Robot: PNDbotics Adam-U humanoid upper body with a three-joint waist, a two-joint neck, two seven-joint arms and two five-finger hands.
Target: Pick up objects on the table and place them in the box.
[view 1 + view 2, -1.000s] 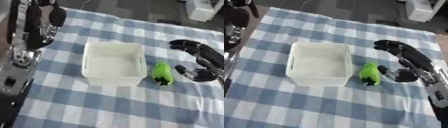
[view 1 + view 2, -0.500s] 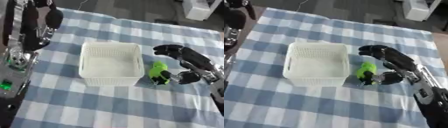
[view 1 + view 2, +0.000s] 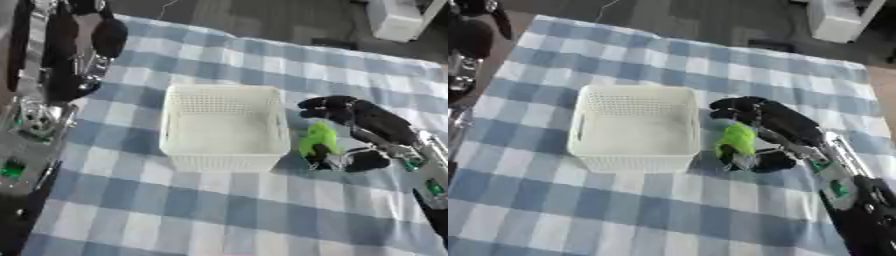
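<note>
Blue-checked cloth (image 3: 219, 210) covered the table, with the white basket (image 3: 225, 126) near its middle and a green toy (image 3: 737, 140) lying just beside its right wall. The right hand (image 3: 785, 125) arched over the toy, fingers curled around but seemingly not yet closed; a closing thumb might push the toy against the basket

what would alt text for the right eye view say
The robot's right hand reaches around a green object lying on a blue and white checked tablecloth, fingers above it and thumb below. Just to the object's left stands an empty white basket. Part of the left arm shows at the upper left edge.
</note>
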